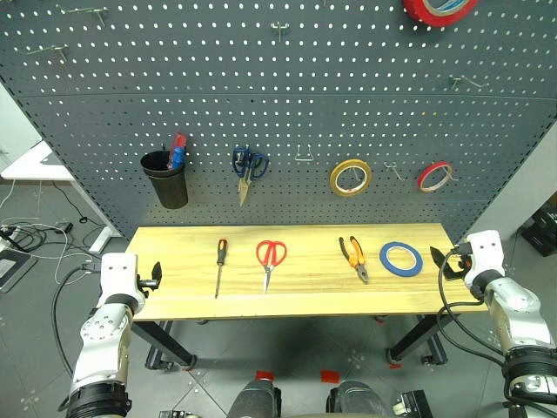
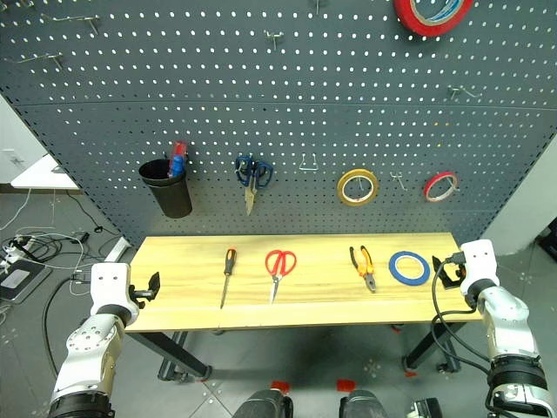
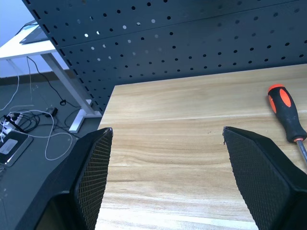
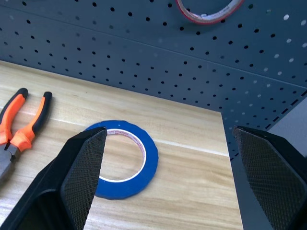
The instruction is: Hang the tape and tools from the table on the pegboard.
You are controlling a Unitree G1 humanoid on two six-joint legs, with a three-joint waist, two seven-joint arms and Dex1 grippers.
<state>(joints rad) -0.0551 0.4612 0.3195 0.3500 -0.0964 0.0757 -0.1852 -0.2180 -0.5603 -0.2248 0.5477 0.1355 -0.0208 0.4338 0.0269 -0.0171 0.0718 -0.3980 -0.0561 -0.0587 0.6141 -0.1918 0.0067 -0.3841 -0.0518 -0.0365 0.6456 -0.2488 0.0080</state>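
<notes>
Left gripper [image 1: 157, 274] spread wide and empty at the table's [image 1: 305, 300] left end, screwdriver [image 1: 220, 265], red-handled scissors [image 1: 270, 258], pliers [image 1: 353, 256], blue tape [image 1: 400, 259] lying flat, right gripper [image 1: 441, 262] wide and empty beside it, pegboard [image 1: 287, 96] behind, no legible writing.

You had a black cup [image 1: 166, 178], blue-handled scissors [image 1: 248, 165], yellow tape ring [image 1: 350, 178] and red tape ring [image 1: 434, 176] hanging mid-frame.
</notes>
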